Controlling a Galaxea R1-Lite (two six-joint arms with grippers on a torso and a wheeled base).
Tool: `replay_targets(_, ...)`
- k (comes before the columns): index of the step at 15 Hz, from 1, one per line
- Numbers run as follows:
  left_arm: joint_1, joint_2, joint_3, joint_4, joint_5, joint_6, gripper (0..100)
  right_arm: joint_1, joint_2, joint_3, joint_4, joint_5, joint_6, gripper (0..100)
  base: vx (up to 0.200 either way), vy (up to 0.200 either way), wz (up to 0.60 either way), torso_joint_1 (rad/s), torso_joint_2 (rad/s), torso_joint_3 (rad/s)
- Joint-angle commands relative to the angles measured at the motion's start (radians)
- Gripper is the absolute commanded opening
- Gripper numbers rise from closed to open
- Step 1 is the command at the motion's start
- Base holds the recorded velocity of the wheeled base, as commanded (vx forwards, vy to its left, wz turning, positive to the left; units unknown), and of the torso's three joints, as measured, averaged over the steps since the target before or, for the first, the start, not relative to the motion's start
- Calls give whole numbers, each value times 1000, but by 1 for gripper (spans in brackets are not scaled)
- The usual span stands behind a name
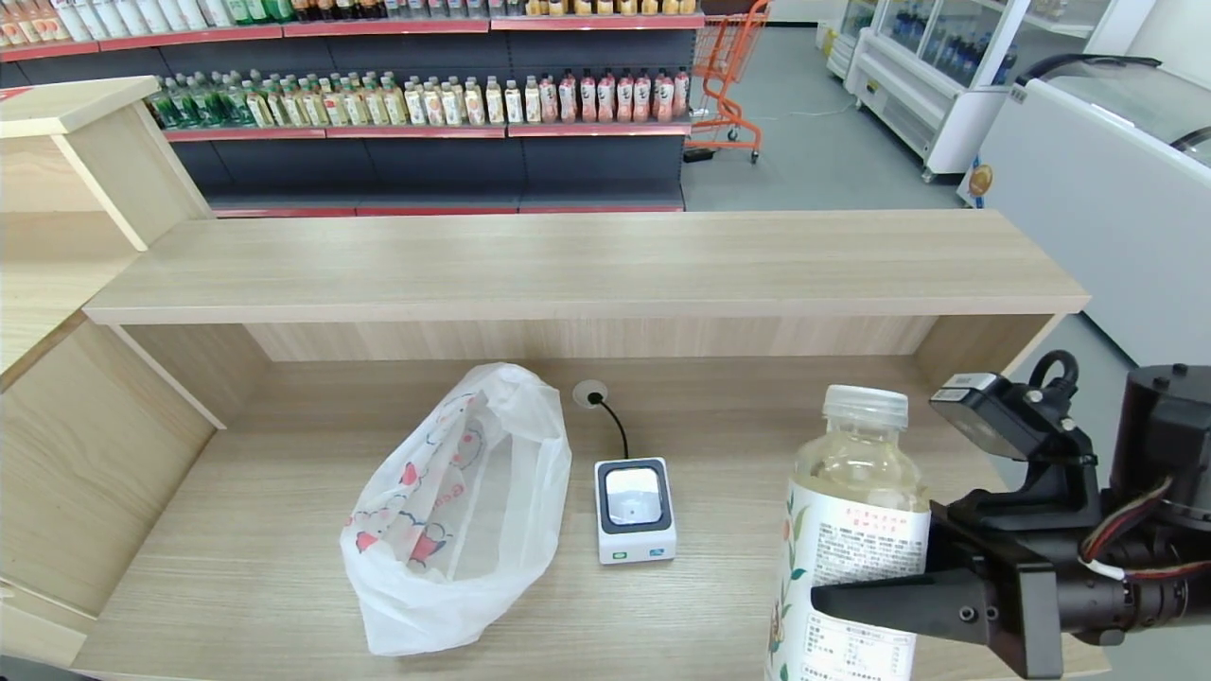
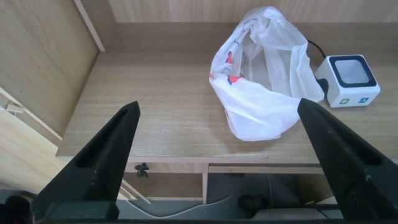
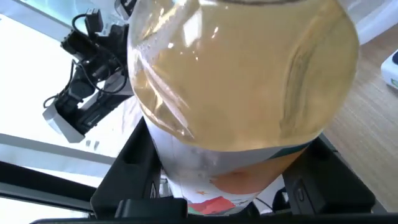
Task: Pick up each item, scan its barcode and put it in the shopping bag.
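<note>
Shop bench, light wood: bag is seen lying open, just left of scanner. Bottle is held upright at front right, clamped by right pincer, apart from scanner. Left pincer is spread wide, nothing held, w/ bag beyond it.

On your counter, the shopping bag lies just beside the scanner, at its nine o'clock. The scanner's cable runs back toward eleven o'clock to a port in the counter. At the scanner's four o'clock, the bottle stands upright in the right gripper, near the counter's front edge.
</note>
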Motion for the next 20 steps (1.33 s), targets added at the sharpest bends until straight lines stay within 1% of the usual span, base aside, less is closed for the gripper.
replay_targets(1, 0, 2, 0, 0, 0, 0, 100, 11, -4, -2, 30, 0, -1, 0, 0, 0, 0, 0, 0, 0)
replay_targets(3, 1, 2, 0, 0, 0, 0, 100, 12, -7, -2, 50, 0, -7, 0, 0, 0, 0, 0, 0, 0)
replay_targets(16, 0, 2, 0, 0, 0, 0, 100, 9, -16, -5, 50, -5, -13, 0, 0, 0, 0, 0, 0, 0)
replay_targets(19, 0, 2, 0, 0, 0, 0, 100, -5, -16, -5, 39, -10, -16, 0, 0, 0, 0, 0, 0, 0)
replay_targets(20, 0, 2, 0, 0, 0, 0, 100, -20, -13, -5, 24, -33, -33, 0, 0, 0, 0, 0, 0, 0)
